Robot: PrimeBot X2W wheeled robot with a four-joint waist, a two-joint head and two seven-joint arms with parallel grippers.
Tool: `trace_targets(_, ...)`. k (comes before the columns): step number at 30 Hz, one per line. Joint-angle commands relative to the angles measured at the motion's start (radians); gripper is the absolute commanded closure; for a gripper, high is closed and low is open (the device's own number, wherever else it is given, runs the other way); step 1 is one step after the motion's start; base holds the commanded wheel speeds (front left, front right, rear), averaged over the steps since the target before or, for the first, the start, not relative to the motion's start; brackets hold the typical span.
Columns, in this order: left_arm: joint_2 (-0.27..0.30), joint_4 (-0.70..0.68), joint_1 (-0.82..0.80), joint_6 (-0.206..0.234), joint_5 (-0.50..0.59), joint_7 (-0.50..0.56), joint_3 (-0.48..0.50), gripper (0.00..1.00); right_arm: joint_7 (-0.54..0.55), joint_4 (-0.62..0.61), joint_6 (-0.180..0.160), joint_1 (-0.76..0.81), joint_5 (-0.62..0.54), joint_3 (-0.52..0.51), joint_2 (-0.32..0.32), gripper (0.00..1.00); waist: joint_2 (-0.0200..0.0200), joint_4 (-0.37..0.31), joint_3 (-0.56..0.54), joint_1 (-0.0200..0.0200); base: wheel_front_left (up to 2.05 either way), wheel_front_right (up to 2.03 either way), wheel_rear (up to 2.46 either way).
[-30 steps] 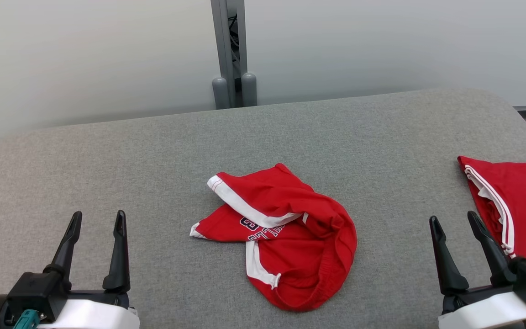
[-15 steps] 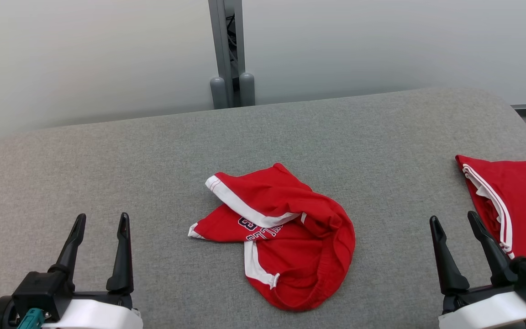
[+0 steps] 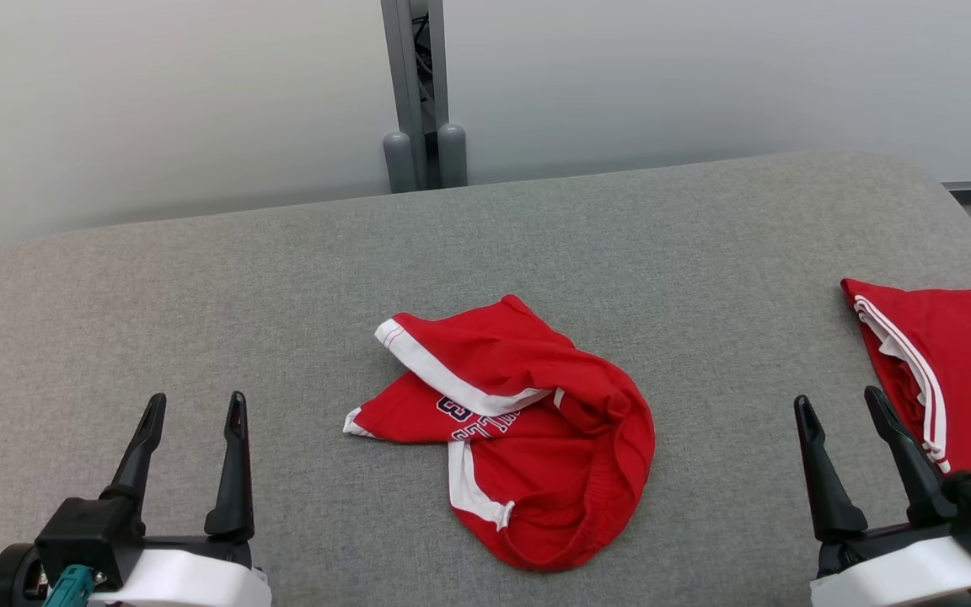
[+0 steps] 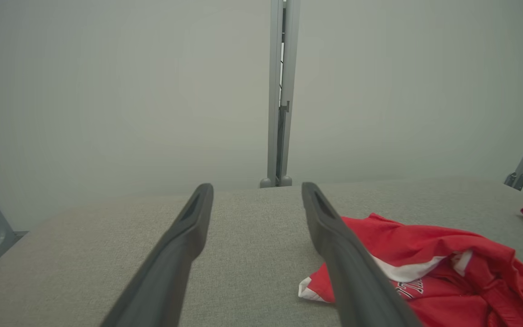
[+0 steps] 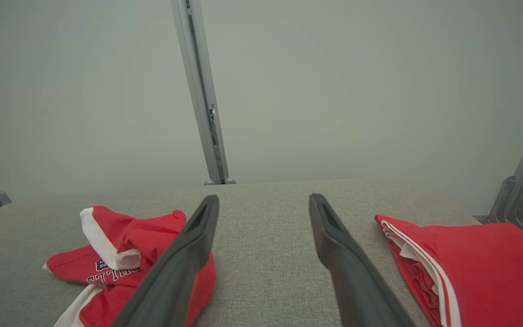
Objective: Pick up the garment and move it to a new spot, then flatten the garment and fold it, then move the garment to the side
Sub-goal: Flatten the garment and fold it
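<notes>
A crumpled red garment with white trim and dark lettering lies bunched in the middle of the grey padded table. It appears at the lower right in the left wrist view and at the lower left in the right wrist view. My left gripper hovers open over the table's near left, well apart from the garment. My right gripper stands open at the near right, nothing between its fingers.
A second red garment, folded, with white stripes, lies at the table's right edge beside my right gripper. A grey metal post rises behind the table's far edge before a pale wall. Bare grey surface lies left and behind.
The head camera has tilted slightly, shifting the scene a little up and left. My left gripper has edged to the right. The garment lies as before.
</notes>
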Motion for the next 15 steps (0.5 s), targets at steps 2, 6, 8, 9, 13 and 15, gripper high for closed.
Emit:
trace_targets(2, -0.001, -0.004, -0.02, 0.008, 0.005, 0.0, 0.0, 0.0, 0.003, -0.004, 0.0, -0.011, -0.002, -0.005, -0.005, 0.0, -0.0001, 0.001, 0.001, 0.0001, 0.0, 0.0, 0.0)
trace_targets(6, -0.001, -0.009, -0.024, 0.012, 0.008, 0.001, -0.003, 0.0, -0.001, -0.004, 0.0, -0.018, -0.001, -0.005, -0.005, 0.0, -0.0001, 0.004, 0.006, 0.0001, 0.0, 0.0, 0.0)
trace_targets(8, -0.001, -0.013, -0.024, 0.014, 0.01, 0.002, -0.004, 0.0, -0.003, -0.003, 0.0, -0.029, -0.006, 0.008, -0.005, 0.0, -0.0001, 0.007, 0.011, 0.0001, 0.0, 0.0, 0.0)
trace_targets(9, 0.0, -0.015, -0.026, 0.014, 0.01, 0.003, -0.004, 0.0, -0.002, -0.004, 0.0, -0.041, -0.008, 0.018, -0.005, 0.0, -0.0001, 0.01, 0.016, 0.0001, 0.0, 0.0, 0.0)
trace_targets(13, -0.002, -0.028, -0.057, 0.007, 0.013, -0.001, -0.007, 0.0, 0.006, 0.024, 0.0, -0.12, -0.007, 0.087, -0.027, 0.0, -0.0001, 0.032, 0.056, 0.0001, 0.0, 0.0, 0.0)
trace_targets(15, -0.008, -0.026, -0.074, -0.001, 0.017, -0.005, -0.018, 0.0, 0.023, 0.064, 0.0, -0.179, 0.008, 0.158, -0.045, 0.0, -0.0001, 0.05, 0.077, 0.0001, 0.0, 0.0, 0.0)
